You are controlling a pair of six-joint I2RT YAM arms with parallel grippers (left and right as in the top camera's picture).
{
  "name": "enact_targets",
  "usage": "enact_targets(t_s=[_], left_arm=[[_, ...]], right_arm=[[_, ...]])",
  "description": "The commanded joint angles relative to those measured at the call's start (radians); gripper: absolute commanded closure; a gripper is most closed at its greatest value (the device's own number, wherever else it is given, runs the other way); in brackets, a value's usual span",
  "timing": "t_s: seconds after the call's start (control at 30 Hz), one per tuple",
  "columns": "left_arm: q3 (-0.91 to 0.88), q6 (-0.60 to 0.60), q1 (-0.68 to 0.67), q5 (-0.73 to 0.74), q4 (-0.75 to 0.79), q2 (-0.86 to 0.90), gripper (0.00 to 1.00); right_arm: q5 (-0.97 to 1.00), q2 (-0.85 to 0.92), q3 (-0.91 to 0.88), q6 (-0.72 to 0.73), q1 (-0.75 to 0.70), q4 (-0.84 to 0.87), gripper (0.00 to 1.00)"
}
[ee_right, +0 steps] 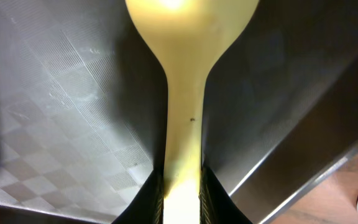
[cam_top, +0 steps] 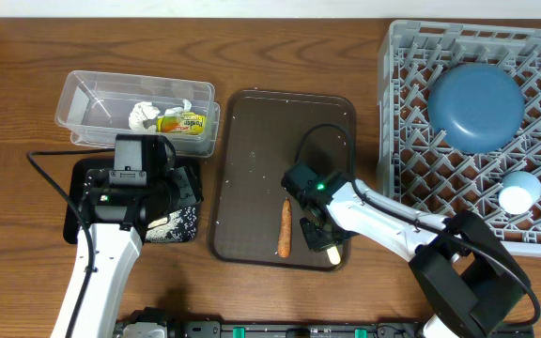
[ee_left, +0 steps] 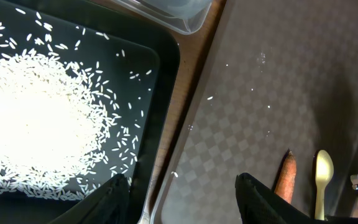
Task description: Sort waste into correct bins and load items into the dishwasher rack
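Right up close we've got the pale yellow spoon (ee_right: pixel 185 93), its handle pinched by the right gripper (ee_right: pixel 182 190) at the front right corner of the brown serving tray (cam_top: pixel 252 141), near the orange food stick (cam_top: pixel 285 228). The left gripper (ee_left: pixel 182 193) hangs spread, holding nothing, over the edge of the black tray (ee_left: pixel 160 62) with its rice (ee_left: pixel 36 118).

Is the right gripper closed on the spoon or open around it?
Closed on it: the right gripper has both fingers pressed against the handle of the pale yellow spoon, no gap visible.
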Motion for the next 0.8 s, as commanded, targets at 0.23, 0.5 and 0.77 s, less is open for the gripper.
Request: enact_targets(t_s=[0.23, 0.5, 0.77], left_arm=[[0.009, 0.005, 0.005, -0.014, -0.006, 0.0, 0.42], [0.009, 0.005, 0.005, -0.014, -0.006, 0.0, 0.42], [0.009, 0.005, 0.005, -0.014, -0.006, 0.0, 0.42]], right_arm=[[-0.014, 0.026, -0.01, 0.004, 0.012, -0.012, 0.99], [-0.014, -0.017, 0.012, 0.003, 0.011, -0.018, 0.97], [0.013, -0.144, 0.044, -0.009, -0.033, -0.005, 0.97]])
